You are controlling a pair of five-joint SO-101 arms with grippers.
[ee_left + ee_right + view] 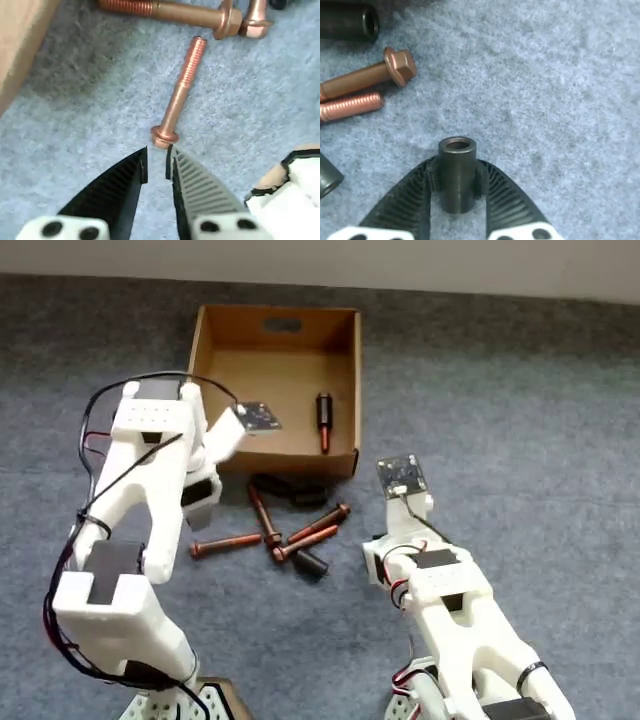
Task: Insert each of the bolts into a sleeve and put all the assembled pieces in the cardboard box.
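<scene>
My left gripper hovers low over the carpet, its fingers a narrow gap apart with nothing between them. The flanged head of a copper bolt lies just past its tips; this same bolt rests at the left of the pile. My right gripper is shut on an upright black sleeve. Three more bolts and three loose black sleeves lie in front of the cardboard box. One assembled bolt and sleeve lies inside the box.
Grey carpet covers the whole surface. The left arm leans over the box's front left corner. The right arm stands to the right of the pile. Open carpet stretches to the right of the box.
</scene>
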